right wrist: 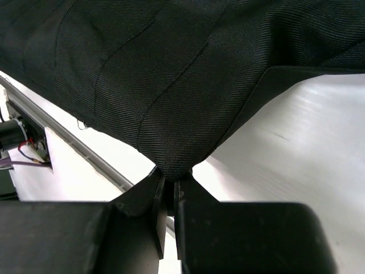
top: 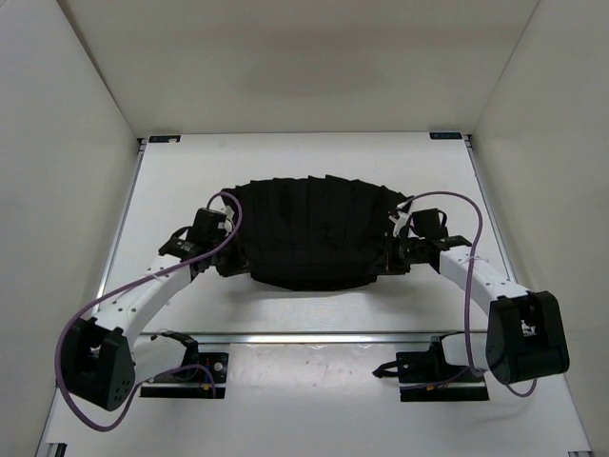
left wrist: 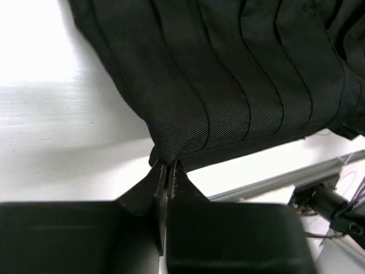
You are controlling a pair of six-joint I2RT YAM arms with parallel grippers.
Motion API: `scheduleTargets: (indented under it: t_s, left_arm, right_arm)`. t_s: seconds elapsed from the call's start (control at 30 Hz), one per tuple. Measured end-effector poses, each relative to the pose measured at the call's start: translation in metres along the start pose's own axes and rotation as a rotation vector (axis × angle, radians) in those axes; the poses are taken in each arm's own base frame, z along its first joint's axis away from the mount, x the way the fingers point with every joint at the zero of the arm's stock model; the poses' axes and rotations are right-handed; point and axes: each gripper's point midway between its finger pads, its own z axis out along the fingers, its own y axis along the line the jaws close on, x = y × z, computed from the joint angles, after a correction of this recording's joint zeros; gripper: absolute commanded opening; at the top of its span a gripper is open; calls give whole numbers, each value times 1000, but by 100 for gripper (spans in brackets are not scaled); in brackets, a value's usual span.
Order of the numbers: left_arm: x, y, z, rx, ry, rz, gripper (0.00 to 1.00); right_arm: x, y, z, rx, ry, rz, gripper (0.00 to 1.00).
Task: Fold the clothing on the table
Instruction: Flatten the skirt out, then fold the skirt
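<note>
1. The left end effector [left wrist: 167,168] was closed tight on the near left corner of the clothing [top: 309,233], with a small peak of pleated cloth pinched between its fingertips. The corner was judged to be gripped there so that the hem could be carried without slipping.
2. The clothing was spread as a black fan across the middle of the desk [top: 285,309]. Its near edge appeared raised off the surface between the two arms, while the far edge was laid flat. That lift was taken as preparation for bringing the near hem over toward the far edge.
3. The right end effector [right wrist: 169,181] was likewise closed on the near right corner, with cloth bunched at its tips. The matching grips were judged to be meant for an even fold line.
</note>
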Motion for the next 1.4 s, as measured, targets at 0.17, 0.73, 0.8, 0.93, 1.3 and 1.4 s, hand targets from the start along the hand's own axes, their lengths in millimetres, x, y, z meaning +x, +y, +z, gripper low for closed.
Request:
scheduleTargets:
  t_s: [0.17,0.73,0.8,0.93,1.3,1.4]
  left_arm:
    - [14,27,8,-89,-6,-43,46]
    - [38,47,27,-140,-49,-129,67]
    - [45,47,32,-130,-39,-141,65]
    - [55,52,38,-127,-31,-174,57]
    - [55,48,48,-74,-67,-232,22]
    - [56,48,50,-65,-72,-244,0]
  right_arm:
    - [-1,3,7,11,-3,-23,0]
    - [19,-2,21,44,49,-19,0]
    - [20,-1,22,42,54,-20,0]
    - [20,-1,22,42,53,-20,0]
    - [18,2,21,41,38,-24,0]
    - [15,5,18,36,21,-27,0]
